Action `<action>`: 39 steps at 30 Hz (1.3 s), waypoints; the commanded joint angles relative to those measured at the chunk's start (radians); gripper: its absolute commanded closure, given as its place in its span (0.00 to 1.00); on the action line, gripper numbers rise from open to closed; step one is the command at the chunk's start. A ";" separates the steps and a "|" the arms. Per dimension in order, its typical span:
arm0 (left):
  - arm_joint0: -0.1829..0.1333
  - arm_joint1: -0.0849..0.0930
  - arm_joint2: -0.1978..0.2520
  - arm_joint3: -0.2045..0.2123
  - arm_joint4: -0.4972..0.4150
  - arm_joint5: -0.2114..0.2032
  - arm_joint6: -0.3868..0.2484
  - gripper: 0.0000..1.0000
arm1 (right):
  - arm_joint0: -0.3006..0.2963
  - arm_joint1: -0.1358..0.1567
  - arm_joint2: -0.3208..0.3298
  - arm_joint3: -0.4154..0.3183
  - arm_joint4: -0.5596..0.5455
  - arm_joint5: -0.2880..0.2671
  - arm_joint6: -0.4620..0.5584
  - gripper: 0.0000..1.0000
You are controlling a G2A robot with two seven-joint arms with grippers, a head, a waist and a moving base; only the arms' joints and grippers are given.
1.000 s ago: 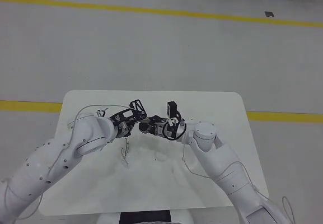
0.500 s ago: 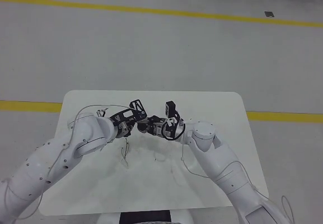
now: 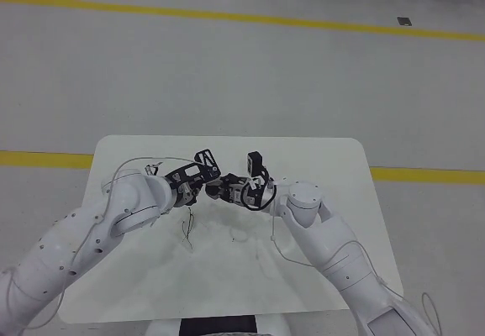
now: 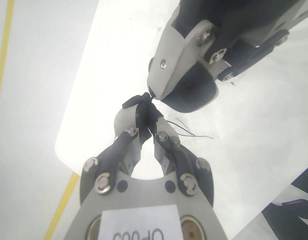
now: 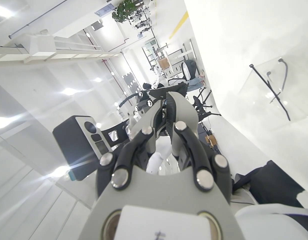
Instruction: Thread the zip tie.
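A black zip tie [image 4: 144, 106] is held above the white table [image 3: 326, 160], crumpled between the pads of my left gripper [image 4: 144, 112], which is shut on it. My right gripper [image 4: 152, 95] comes in from the opposite side, its closed tips pinching the tie's upper end. In the top view the left gripper [image 3: 208, 181] and the right gripper [image 3: 223, 188] meet tip to tip over the table's middle. The right wrist view has the right gripper [image 5: 169, 96] with its fingers pressed together; the tie is hidden behind them.
Several loose black zip ties [image 3: 188, 228] lie on the table just in front of the left arm. A clear bag [image 5: 274, 88] holding thin black ties lies flat on the table. The table's right half is bare.
The right gripper has edged slightly left, closing against the left gripper's tips. The left arm has stayed in place.
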 commanded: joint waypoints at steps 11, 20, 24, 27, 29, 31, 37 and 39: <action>0.000 0.000 0.000 0.000 0.000 0.000 0.000 0.97 | 0.000 -0.001 -0.001 -0.001 -0.016 0.002 -0.007 1.00; 0.000 0.000 0.000 0.000 0.000 0.000 0.000 0.00 | -0.015 0.005 0.015 -0.012 -0.047 -0.025 -0.015 1.00; 0.000 0.000 0.000 0.000 0.000 0.000 0.000 0.00 | -0.025 0.011 0.027 -0.019 -0.079 -0.059 -0.007 1.00; 0.000 0.000 0.000 0.000 0.000 0.000 0.000 0.00 | -0.036 0.017 0.038 -0.028 -0.114 -0.094 -0.006 1.00; 0.000 0.000 0.000 0.000 0.000 0.000 0.000 0.00 | -0.046 0.021 0.047 -0.035 -0.137 -0.116 -0.008 1.00; 0.000 0.000 0.000 0.000 0.000 0.000 0.000 0.00 | -0.055 0.025 0.053 -0.040 -0.164 -0.140 -0.010 1.00; 0.000 0.000 0.000 0.000 0.000 0.000 0.000 0.00 | -0.059 0.027 0.057 -0.045 -0.184 -0.156 -0.014 1.00; 0.000 0.000 0.000 0.000 0.000 0.000 0.000 0.00 | -0.059 0.027 0.057 -0.045 -0.184 -0.156 -0.014 1.00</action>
